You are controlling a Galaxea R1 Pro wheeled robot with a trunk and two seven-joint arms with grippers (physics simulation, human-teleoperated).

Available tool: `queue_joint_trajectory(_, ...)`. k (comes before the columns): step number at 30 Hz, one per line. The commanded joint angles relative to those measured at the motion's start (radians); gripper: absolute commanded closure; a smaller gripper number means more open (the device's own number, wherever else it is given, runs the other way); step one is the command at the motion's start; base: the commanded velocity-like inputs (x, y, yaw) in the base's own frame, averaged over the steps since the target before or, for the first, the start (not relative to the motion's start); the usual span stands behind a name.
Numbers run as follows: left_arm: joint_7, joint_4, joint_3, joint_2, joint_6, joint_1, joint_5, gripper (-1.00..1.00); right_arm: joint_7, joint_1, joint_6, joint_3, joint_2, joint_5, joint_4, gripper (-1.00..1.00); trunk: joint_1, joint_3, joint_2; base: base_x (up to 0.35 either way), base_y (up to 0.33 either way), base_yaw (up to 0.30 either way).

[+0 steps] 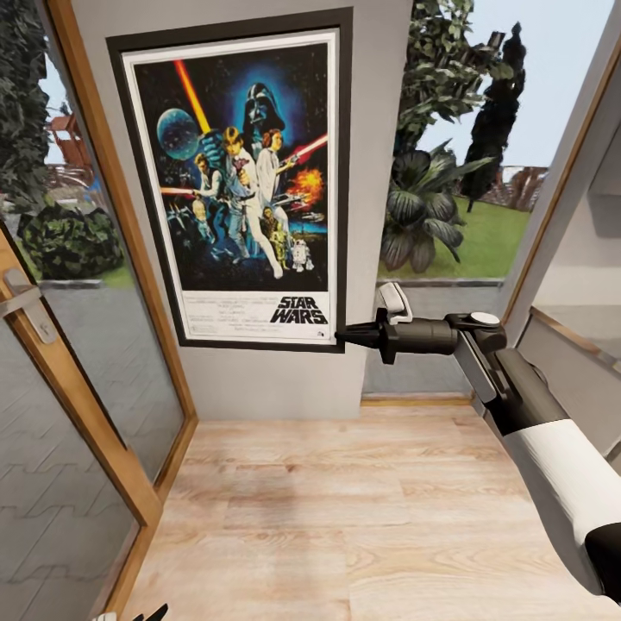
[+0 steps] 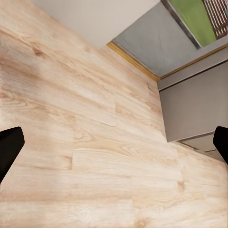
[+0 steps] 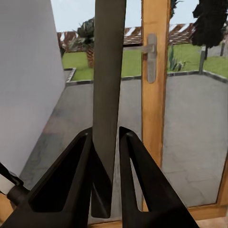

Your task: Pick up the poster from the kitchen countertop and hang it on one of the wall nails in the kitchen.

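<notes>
Your right gripper (image 3: 107,156) has its fingers clamped on the poster (image 1: 237,181) frame's lower corner, holding it in the air in front of the grey wall (image 1: 379,52). The pickup looks done; seating it on a nail, which I cannot see, and releasing remain. Your left gripper (image 2: 114,147) hangs spread wide over the wooden floor (image 1: 345,517).

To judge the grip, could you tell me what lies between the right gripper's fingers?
The poster's black frame edge, clamped between the right gripper's fingers, shown in the right wrist view.

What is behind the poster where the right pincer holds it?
Behind the poster is the grey wall, showing above, below and beside the frame. The right pincer grips the frame's lower corner. The poster covers the wall behind it, so any nail there cannot be seen.
</notes>
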Motion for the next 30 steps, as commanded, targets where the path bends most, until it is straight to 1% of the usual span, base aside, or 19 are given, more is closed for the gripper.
queue_joint_trajectory(1, -0.001, 0.0, -0.008, 0.0, -0.006, -0.001, 0.007, -1.0, 0.001, -0.001, 0.013, 0.003, -0.001, -0.01, 0.0, 1.0, 0.001, -0.002, -0.002, 0.186, 0.0, 0.0)
queue_joint_trajectory(6, -0.001, 0.002, -0.008, 0.0, -0.006, -0.001, 0.007, -1.0, 0.001, -0.002, 0.012, 0.003, -0.001, -0.009, 0.0, 1.0, 0.001, -0.002, -0.002, 0.22, 0.0, 0.0)
queue_joint_trajectory(14, -0.001, 0.003, -0.008, 0.0, -0.006, -0.001, 0.007, -1.0, 0.001, -0.001, 0.012, 0.003, -0.001, -0.01, 0.0, 1.0, 0.001, -0.002, -0.002, 0.116, 0.0, 0.0)
queue_joint_trajectory(30, -0.001, 0.002, -0.008, 0.0, -0.006, -0.001, 0.007, -1.0, 0.001, -0.001, 0.012, 0.003, -0.001, -0.009, 0.0, 1.0, 0.001, -0.002, -0.002, 0.321, 0.0, 0.0)
